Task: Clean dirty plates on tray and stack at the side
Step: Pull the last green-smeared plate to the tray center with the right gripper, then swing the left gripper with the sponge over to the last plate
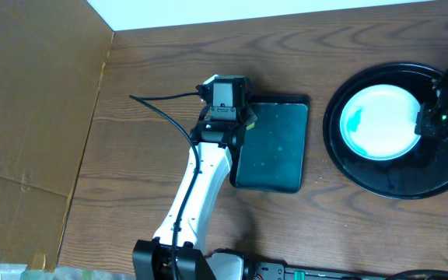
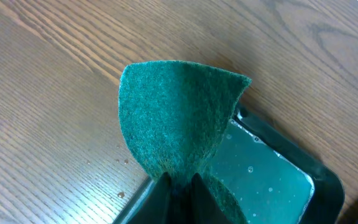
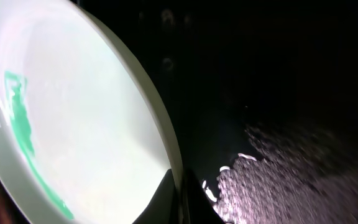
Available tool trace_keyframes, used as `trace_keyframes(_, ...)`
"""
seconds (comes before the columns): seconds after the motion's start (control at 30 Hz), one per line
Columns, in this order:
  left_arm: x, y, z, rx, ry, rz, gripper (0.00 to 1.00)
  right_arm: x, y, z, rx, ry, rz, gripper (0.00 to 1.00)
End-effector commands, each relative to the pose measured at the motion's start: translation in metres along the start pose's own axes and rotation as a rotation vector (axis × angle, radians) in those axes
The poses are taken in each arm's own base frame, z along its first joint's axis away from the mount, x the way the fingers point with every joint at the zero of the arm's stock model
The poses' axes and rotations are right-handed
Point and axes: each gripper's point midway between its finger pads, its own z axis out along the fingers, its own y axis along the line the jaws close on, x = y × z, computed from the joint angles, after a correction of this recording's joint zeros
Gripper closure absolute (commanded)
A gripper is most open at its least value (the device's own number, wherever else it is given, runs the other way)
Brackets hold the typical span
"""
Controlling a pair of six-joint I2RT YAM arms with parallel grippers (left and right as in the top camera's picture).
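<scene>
A white plate (image 1: pixel 379 120) with a teal smear on its left side lies in the round black tray (image 1: pixel 387 183) at the right. My right gripper (image 1: pixel 428 123) is shut on the plate's right rim; in the right wrist view the fingers (image 3: pixel 180 196) pinch the rim of the plate (image 3: pixel 73 124) over the tray (image 3: pixel 272 93). My left gripper (image 1: pixel 225 103) is shut on a green scouring pad (image 2: pixel 176 124), held above the far-left corner of the rectangular tray. Only one plate shows.
A small rectangular dark tray (image 1: pixel 274 148) holding wet film sits mid-table, also in the left wrist view (image 2: pixel 272 180). A cardboard panel (image 1: pixel 29 101) stands at the left. A black cable (image 1: pixel 162 117) runs along the left arm.
</scene>
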Motion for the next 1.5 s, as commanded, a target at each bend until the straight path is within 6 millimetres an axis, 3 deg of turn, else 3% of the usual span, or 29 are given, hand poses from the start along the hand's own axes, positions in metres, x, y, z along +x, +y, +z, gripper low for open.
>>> trace_keyframes(0.0, 0.000, 0.001, 0.003, -0.008, 0.001, -0.009, 0.92, -0.006, 0.002, 0.005, -0.052, 0.008, -0.046, 0.99)
trace_keyframes(0.43, 0.022, -0.013, 0.020, 0.048, 0.106, 0.004, 0.93, 0.015, -0.033, 0.055, -0.015, 0.128, 0.050, 0.99)
trace_keyframes(0.53, 0.032, -0.013, 0.032, 0.036, 0.141, 0.012, 0.93, 0.017, -0.034, 0.057, -0.012, 0.133, 0.058, 0.99)
trace_keyframes(0.73, 0.067, -0.039, 0.061, 0.151, 0.298, 0.013, 0.92, 0.016, -0.035, 0.057, -0.005, 0.130, 0.073, 0.99)
trace_keyframes(1.17, 0.123, -0.021, 0.110, 0.057, 0.461, 0.085, 0.93, 0.009, -0.036, 0.057, 0.003, 0.102, 0.094, 0.99)
trace_keyframes(1.3, 0.112, -0.026, 0.103, 0.077, 0.430, 0.081, 0.93, 0.007, -0.048, 0.057, 0.074, 0.081, 0.115, 0.99)
trace_keyframes(1.47, 0.072, -0.040, 0.068, 0.167, 0.305, 0.112, 0.93, 0.007, -0.051, 0.057, 0.092, 0.079, 0.115, 0.99)
